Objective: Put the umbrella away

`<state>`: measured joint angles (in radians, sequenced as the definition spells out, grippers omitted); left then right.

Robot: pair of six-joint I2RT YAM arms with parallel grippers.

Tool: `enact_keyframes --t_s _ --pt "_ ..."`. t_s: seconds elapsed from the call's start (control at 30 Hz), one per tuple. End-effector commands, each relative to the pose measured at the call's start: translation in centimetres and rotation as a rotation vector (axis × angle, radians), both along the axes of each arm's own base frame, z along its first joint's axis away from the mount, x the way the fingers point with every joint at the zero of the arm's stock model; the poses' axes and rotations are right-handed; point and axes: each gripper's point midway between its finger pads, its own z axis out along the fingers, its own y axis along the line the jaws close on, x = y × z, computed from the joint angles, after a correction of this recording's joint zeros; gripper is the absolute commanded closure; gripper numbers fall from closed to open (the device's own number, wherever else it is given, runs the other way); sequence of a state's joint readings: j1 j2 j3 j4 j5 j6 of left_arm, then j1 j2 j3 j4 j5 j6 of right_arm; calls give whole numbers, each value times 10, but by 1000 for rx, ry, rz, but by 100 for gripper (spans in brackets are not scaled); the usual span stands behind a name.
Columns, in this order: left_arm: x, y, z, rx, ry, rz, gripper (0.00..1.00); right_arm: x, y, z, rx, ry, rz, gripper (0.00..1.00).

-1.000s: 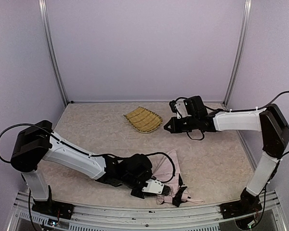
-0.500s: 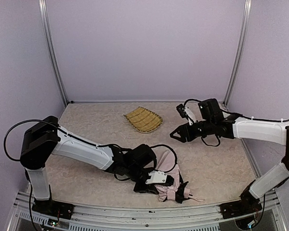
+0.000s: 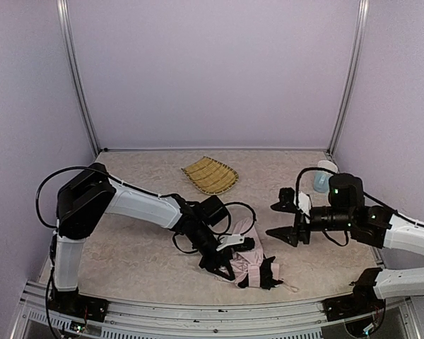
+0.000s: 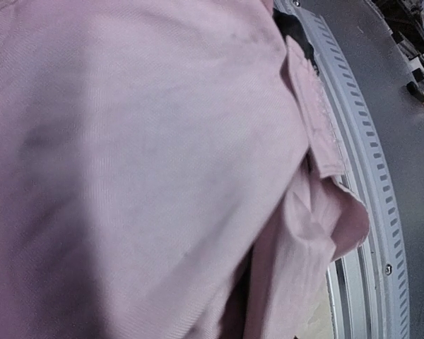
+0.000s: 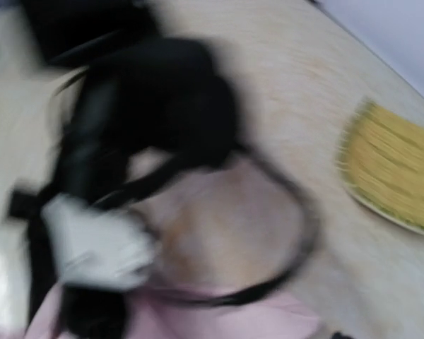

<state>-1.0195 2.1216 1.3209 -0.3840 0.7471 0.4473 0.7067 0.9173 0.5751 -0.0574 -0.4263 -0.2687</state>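
Well, the umbrella [image 3: 253, 267] lies bunched near the table's [image 3: 127, 254] front edge; its shaft and handle are hard to make out. The left gripper [image 3: 226, 263] clamps the pink fabric, which fills its wrist view and hides the fingers. The right gripper [image 3: 279, 219] hangs nearby, jaws apart; its own view is blurred.

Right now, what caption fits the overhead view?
Left gripper at the crumpled pink umbrella; right gripper open, poised beside it; bamboo tray behind.

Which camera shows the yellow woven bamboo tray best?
The top external view: the whole yellow woven bamboo tray shows sharply. The right wrist view catches only a blurred part; the left wrist view shows none.
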Motion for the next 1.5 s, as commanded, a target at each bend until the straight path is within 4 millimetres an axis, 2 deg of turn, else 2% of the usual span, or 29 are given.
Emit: enact_keyframes --t_s 0.0,0.17,0.3,0.4,0.53,0.63,0.7,0.8,0.87,0.9,0.97,1.03,1.13,1.17,1.27,1.37,1.47 --pt "-22 78 -75 413 215 76 100 -31 10 -34 -149 -244 191 24" --pt "-19 83 -81 443 255 102 100 -43 20 -71 -264 -259 267 12" --pt "-13 84 -82 451 268 120 100 -61 29 -94 -317 -245 366 10" --pt "-8 85 -84 462 279 137 100 -67 30 -112 -377 -208 405 9" --pt "-5 83 -84 451 294 142 100 -60 32 -134 -454 -200 403 9" --pt "-4 80 -81 436 299 137 100 -45 36 -142 -484 -248 358 9" --pt "-3 77 -79 423 301 135 100 -38 37 -149 -508 -267 349 13" --pt "3 70 -77 394 299 145 100 -34 41 -159 -530 -253 344 26" --pt "14 62 -73 365 288 177 94 -33 42 -162 -534 -242 343 36" --pt "21 57 -69 344 278 200 87 -33 41 -163 -539 -239 343 42" --pt "38 47 -58 280 234 252 71 -33 39 -166 -549 -237 341 53" --pt "56 37 -37 174 159 296 61 -34 37 -167 -557 -230 338 60" --pt "79 28 6 -16 21 357 47 -34 36 -166 -557 -221 336 66" --pt "85 23 26 -109 -41 365 44 -34 35 -166 -560 -215 336 67" --pt "92 26 75 -301 -200 394 41 -36 33 -167 -569 -168 340 70" --pt "86 42 100 -416 -352 408 43 -38 32 -166 -565 -94 344 71" --pt "65 47 104 -428 -576 332 45 -42 33 -163 -533 10 369 71"
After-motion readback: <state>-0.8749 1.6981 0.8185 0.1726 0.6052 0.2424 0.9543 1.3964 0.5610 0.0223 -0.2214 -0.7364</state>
